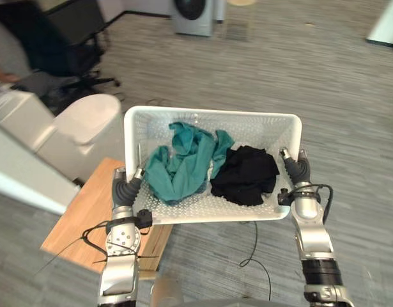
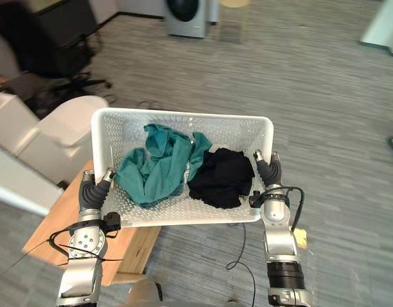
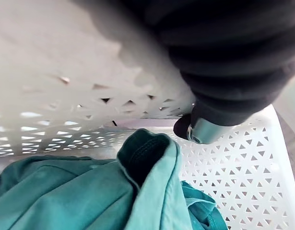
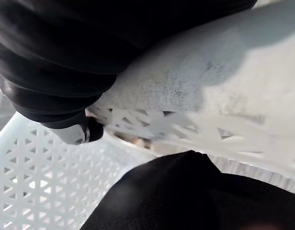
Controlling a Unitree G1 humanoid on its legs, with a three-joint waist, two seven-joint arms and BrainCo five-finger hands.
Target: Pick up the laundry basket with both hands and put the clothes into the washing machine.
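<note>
Left hand [image 1: 128, 187]: on the left short edge of the laundry basket [image 1: 209, 112], thumb hooked inside the wall and pinching it; you cannot see the fingers outside. Teal garment [image 1: 183, 163]: heaped in the basket's left half. Black garment [image 1: 247, 174]: touching it, in the right half. Right hand [image 1: 297, 171]: pinching the right short edge likewise. Washing machine [image 1: 193, 16]: well apart, beyond the far long edge; your basket's long axis lies crosswise to that line

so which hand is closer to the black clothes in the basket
Right. The right hand holds the basket wall just beside the black clothes; the left hand holds the opposite wall, with the teal clothes in between.
</note>
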